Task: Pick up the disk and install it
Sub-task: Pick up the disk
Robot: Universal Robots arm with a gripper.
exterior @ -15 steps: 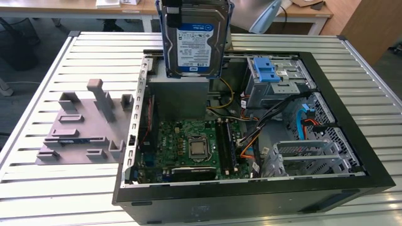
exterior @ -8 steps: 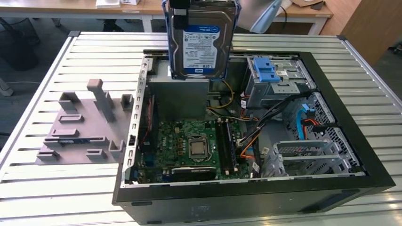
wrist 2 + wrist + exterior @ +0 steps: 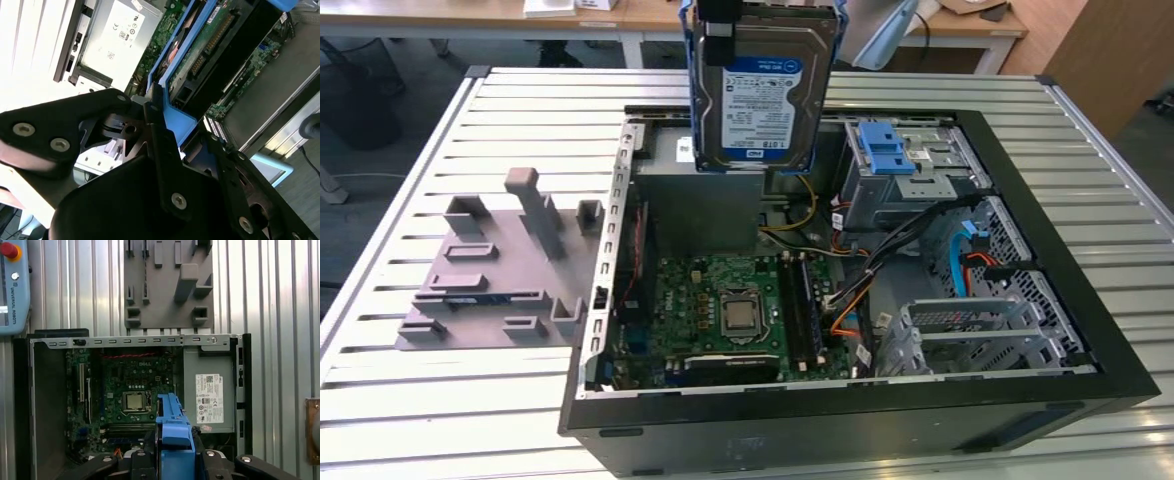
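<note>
Disk (image 3: 762,95) hangs upper centre of exterior view, end effector (image 3: 175,460) clamped on its blue frame. I judge it could snag cables (image 3: 917,222) beside drive cage (image 3: 907,170).

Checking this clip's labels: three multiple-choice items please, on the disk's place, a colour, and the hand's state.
1. Where is the disk? A in the air above the open computer case; B seated inside it; C lying beside it.
2. The frame around the disk is: A red; B blue; C yellow.
3. The hand is: A open, holding nothing; B touching the case; C shut on the disk.
1 A: the exterior view shows it hanging over the case. 2 B: blue edges in both wrist views. 3 C: it clamps the frame in the second wrist view.
</note>
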